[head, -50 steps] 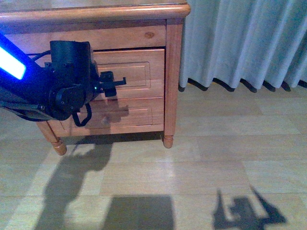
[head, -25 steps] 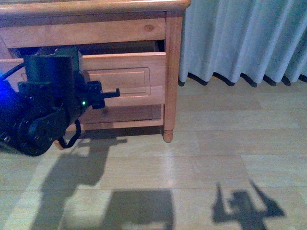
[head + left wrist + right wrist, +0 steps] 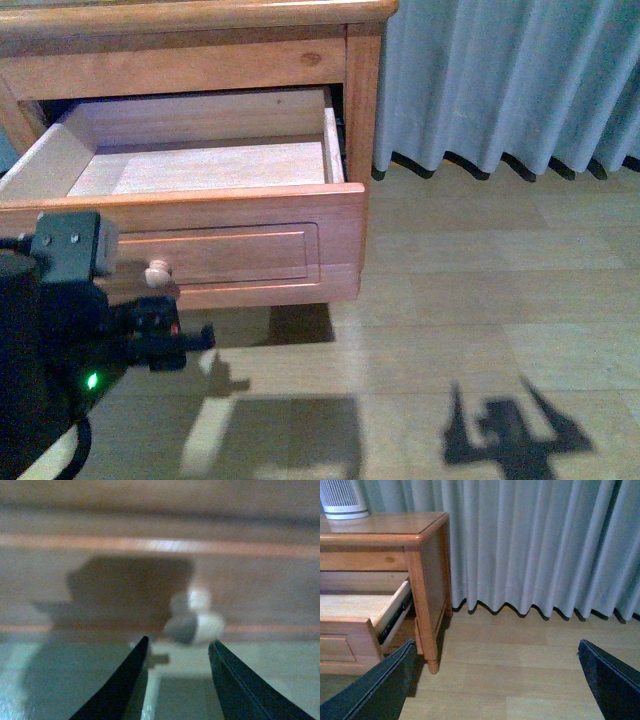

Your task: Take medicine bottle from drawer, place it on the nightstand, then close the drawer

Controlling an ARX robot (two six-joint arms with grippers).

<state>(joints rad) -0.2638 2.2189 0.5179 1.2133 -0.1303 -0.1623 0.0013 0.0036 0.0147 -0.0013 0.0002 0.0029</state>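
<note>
Drawer [image 3: 200,240] open; we find left gripper [image 3: 178,641], by the knob [image 3: 156,272], and right gripper [image 3: 496,645] both spread, empty. No medicine bottle shows inside, so a blind reach may strike wood.

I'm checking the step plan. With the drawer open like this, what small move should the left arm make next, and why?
Probably raise the left gripper above the front edge of the drawer to look inside. Its jaws stand open, apart from the knob, so the opening seems done. The visible drawer floor shows no medicine bottle; the strip just behind the front is hidden.
</note>
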